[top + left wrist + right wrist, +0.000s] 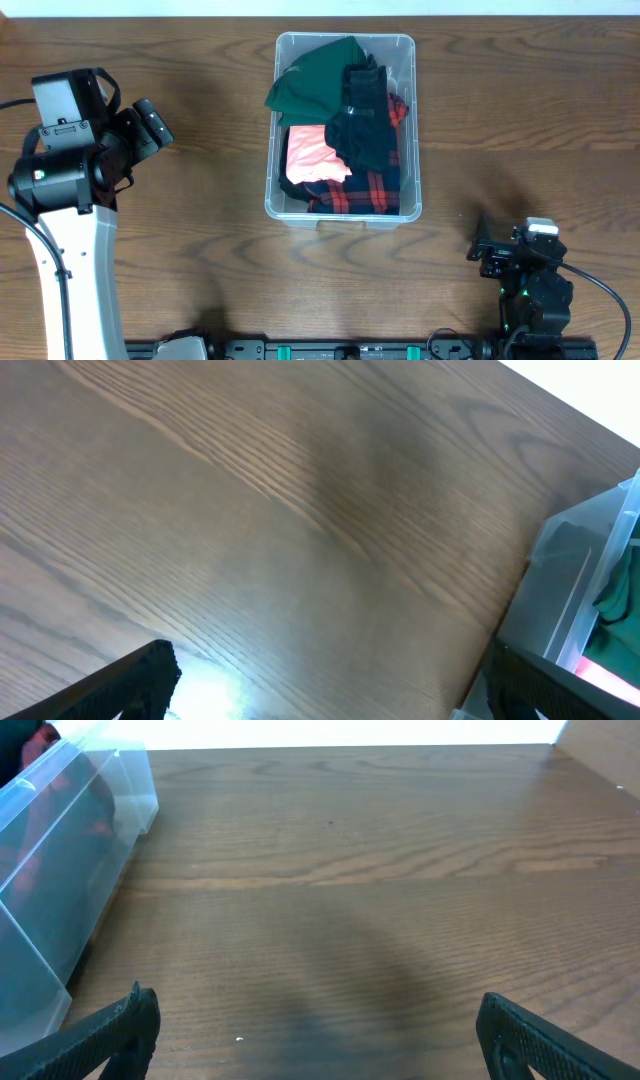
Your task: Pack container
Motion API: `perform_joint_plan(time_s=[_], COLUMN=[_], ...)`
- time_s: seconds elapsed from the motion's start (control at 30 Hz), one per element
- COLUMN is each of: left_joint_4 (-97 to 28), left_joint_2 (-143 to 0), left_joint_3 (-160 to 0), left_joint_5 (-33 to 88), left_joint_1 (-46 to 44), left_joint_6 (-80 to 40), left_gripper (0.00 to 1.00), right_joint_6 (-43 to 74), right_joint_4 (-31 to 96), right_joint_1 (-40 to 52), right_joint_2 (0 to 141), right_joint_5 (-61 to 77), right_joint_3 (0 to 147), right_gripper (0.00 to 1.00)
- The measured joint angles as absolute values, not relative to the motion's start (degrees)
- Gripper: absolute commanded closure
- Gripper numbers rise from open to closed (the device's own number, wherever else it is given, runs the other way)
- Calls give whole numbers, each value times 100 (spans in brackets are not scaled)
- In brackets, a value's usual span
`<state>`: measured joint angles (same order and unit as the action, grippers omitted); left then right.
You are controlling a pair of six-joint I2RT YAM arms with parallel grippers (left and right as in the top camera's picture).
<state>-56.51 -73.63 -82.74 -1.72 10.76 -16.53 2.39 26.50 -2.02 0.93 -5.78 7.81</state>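
Toward the far edge of the tabletop (pixel 520 100), about midway along it, stands the container (pixel 272 160), a clear plastic bin with its open top facing up. It is already well filled. A green garment (pixel 315 80) lies bunched at its far end and laps over the far-left rim. A black garment (pixel 368 120) runs down the right side, a pink one (pixel 312 152) sits at the left, and a red-and-black checked one (pixel 360 192) fills the near end. Nothing in the overhead view lies loose on the wood around the bin, so no piece of clothing appears to be waiting its turn.

The left gripper (pixel 155 122) hangs over bare wood near the left edge, well apart from the bin, with its jaws spread wide and nothing between them. Its wrist view shows only wood grain below and a corner of the bin off to one side. The right gripper (pixel 318 1010) sits low by the near right corner, jaws likewise wide apart and empty. The bin's clear wall shows at the left edge of its wrist view.

By my reading the packing is done or very nearly so. All the clothes that can be seen are inside, and both arms are clear of the bin. What may be left is tidying, since the green piece overhangs the rim and the pile looks loosely heaped, not flat. No lid is in view, so I cannot tell whether closing is part of the job.
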Motion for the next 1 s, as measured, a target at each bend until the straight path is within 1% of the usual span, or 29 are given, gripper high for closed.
perform_joint_plan(time_s=[0.2, 0.37, 0.5, 0.6, 0.83, 1.0], left_joint_4=[-6090, -5999, -5642, -5107, -3774, -3420], left_joint_2=[-6726, -5489, -4379, -3546, -2049, -1382], left_joint_3=[-8176, -7620, -6726, -5813, -3564, -2412], left_joint_5=[-261, -283, -117, 86, 585, 738], left_joint_1=[963, 858, 781, 770, 766, 554], left_joint_6=[-1317, -574, 49, 303, 449, 276], left_gripper=[2, 2, 2, 2, 2, 2], right_joint_6=[239, 239, 239, 242, 242, 242], right_joint_4=[2646, 2644, 2637, 2633, 2630, 2630], right_joint_1=[-202, -202, -202, -202, -202, -202], right_joint_2=[93, 91, 82, 71, 71, 71], right_joint_5=[-578, -576, -574, -565, -556, -556], right_joint_3=[781, 781, 777, 775, 773, 773], right_gripper=[1, 1, 1, 1, 1, 1])
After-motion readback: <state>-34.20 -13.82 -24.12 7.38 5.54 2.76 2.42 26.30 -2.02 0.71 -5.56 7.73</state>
